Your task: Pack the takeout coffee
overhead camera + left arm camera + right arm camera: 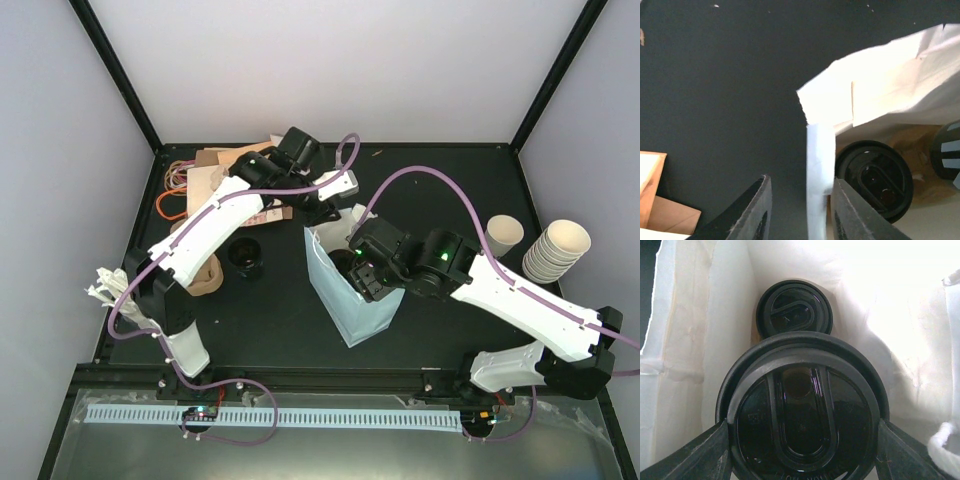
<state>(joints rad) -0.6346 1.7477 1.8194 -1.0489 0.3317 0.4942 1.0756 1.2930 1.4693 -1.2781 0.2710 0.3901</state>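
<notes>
The right arm (520,300) reaches from the near right corner of the bench (270,330) to its middle, wrist bent down into the paper bag (350,315). The right fingers (700,457) clamp the coffee cup (802,420) at its lid, upright, with its long axis running down into the bag. The walls stand close on both sides, and a second lidded cup (794,310) sits just beyond. Farther off, the left arm (215,225) stretches to the bag's far rim, where the left fingers (752,215) stand apart astride the paper edge, one touching it.
</notes>
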